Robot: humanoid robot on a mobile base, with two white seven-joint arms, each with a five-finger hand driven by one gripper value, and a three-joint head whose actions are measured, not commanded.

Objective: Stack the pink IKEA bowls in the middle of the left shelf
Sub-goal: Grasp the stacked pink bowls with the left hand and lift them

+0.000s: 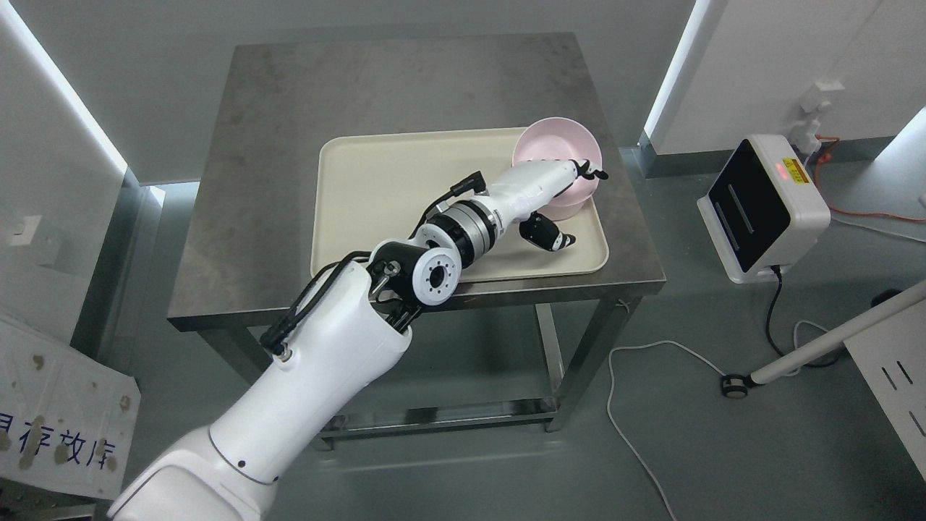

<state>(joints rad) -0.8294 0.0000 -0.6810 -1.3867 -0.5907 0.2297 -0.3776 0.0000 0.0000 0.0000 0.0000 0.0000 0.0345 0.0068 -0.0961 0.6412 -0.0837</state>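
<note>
In the head view, 1 round pink plastic bowl (553, 148) is standing on the right end of a cream rectangular plastic tray (376, 188), which is lying on a grey steel table (289, 108). The white left hand (553, 195) is open at the bowl, one finger over the rim and the other beside the outer wall.

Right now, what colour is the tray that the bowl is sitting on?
Cream, a plain off-white with no pattern. The tray shows best in the head view, on the steel table.
</note>
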